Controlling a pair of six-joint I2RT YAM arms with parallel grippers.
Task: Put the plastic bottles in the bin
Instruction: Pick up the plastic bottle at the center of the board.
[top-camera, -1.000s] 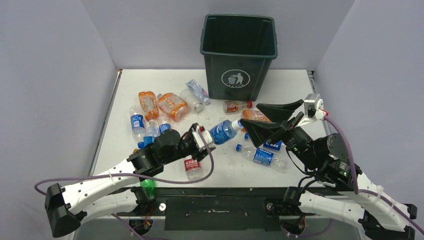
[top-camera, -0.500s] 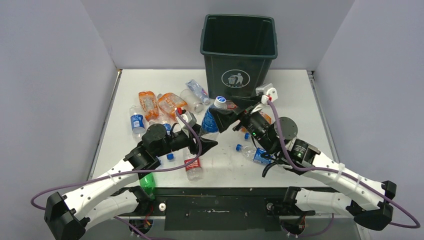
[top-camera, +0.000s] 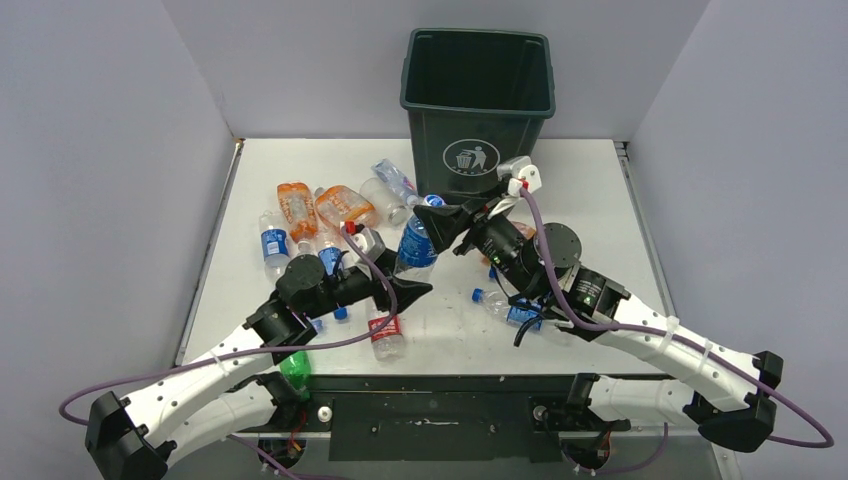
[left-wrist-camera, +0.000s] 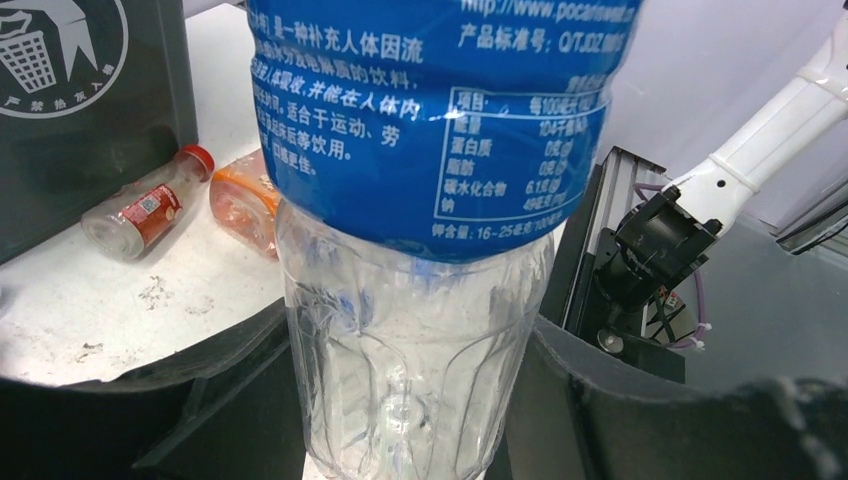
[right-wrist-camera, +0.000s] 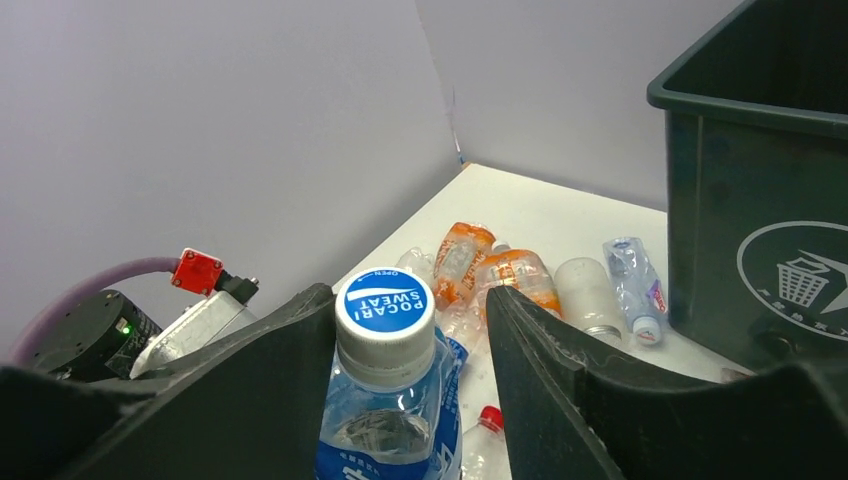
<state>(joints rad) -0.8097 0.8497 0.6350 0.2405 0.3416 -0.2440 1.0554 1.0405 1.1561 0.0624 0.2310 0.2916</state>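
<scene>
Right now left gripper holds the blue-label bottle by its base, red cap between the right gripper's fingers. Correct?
No: the cap is blue and white, not red; right wrist view shows it. Left gripper holds the blue-label bottle by its base, right gripper straddling the cap.

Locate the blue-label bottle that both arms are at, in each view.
Top external: blue-label bottle at centre, in front of the bin.
Left wrist: bottle fills the centre; bin top left.
Right wrist: bottle bottom centre; bin at right.
Shared landmark: the bin's white logo.
</scene>
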